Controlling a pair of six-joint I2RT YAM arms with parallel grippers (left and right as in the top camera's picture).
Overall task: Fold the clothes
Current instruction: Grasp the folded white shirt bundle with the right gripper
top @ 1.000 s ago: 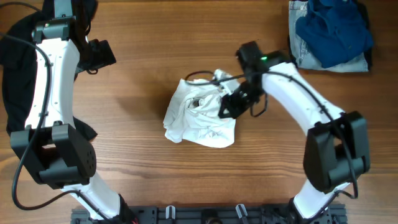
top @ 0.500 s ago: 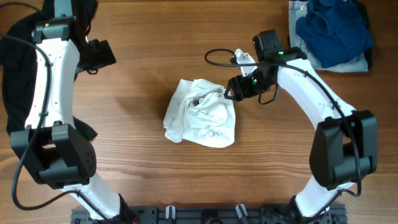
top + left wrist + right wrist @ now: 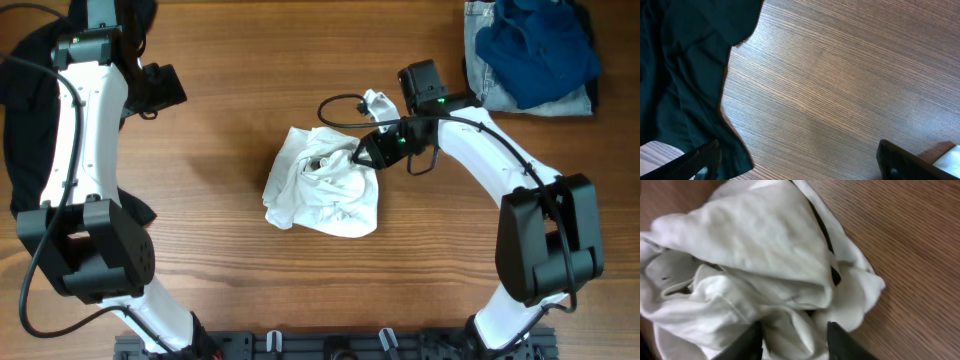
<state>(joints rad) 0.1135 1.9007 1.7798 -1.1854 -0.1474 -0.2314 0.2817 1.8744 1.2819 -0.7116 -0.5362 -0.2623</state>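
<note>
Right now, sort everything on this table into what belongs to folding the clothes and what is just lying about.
For the job:
- white garment, crumpled mid-table
- black garment, draped at the table's left edge

Lying about, as far as the views show:
- blue garment, heaped in the far right corner
- pale denim piece under it

The left arm extends to the far left, left gripper (image 3: 165, 88) spread wide; the right arm bends in toward centre, right gripper (image 3: 366, 150) tilted downward, jaws partly parted.
</note>
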